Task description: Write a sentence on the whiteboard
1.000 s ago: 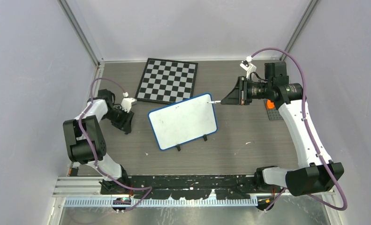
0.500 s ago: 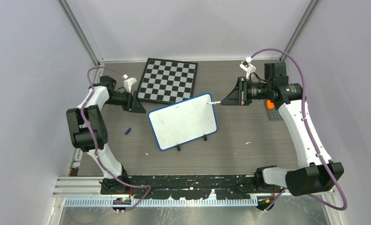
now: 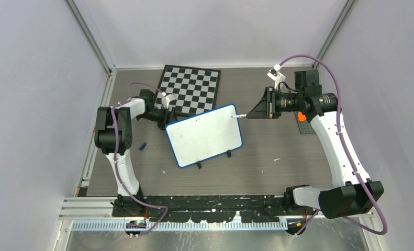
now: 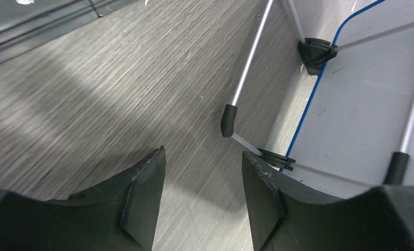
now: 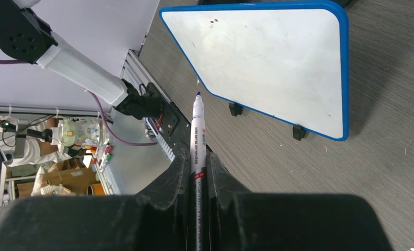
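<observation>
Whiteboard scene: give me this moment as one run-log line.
left jaws open, empty, at back of whiteboard | right jaws shut on marker, tip near whiteboard corner | no sentence written yet

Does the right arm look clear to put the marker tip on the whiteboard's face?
Probably yes: the right end effector, shut on the white marker, holds its tip beside the blue-rimmed white whiteboard, with nothing between them.

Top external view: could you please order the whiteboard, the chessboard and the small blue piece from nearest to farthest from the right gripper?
1. whiteboard, just left of the right gripper.
2. chessboard, farther left, toward the back.
3. small blue piece, far left, beyond the whiteboard.
</observation>
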Tool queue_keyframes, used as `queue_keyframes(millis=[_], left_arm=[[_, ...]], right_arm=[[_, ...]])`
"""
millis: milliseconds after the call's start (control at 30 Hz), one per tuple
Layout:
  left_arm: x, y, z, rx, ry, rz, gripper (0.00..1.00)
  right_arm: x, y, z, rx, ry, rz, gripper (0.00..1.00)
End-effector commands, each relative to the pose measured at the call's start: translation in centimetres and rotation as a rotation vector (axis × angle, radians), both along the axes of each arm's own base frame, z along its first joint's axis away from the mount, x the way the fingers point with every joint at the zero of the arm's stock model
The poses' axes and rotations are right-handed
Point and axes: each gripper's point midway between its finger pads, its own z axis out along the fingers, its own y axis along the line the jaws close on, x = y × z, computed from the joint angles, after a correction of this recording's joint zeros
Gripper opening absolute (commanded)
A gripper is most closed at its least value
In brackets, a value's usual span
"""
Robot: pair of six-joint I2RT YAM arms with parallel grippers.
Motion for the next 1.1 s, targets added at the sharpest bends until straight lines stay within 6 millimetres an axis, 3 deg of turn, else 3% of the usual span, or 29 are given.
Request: queue_keyframes(millis=[0,400,1067], left_arm=[[-0.1,-1.6,-1.0,0.029,0.024,-0.028,0.57],[-4.3,-5.1,-1.9,0.069,0.068,-0.173,0.56],[-7.0,-8.8,-2.2,0.101,0.064,-0.360,0.51]], right_arm=[[0.0,0.1,0.6,0.010,-0.028,0.020,0.00],[-0.2,-0.1,0.3,-0.003,-0.024,0.026,0.00],[-2.2,-0.1,-0.9,-0.002,0.008,0.070,0.00]])
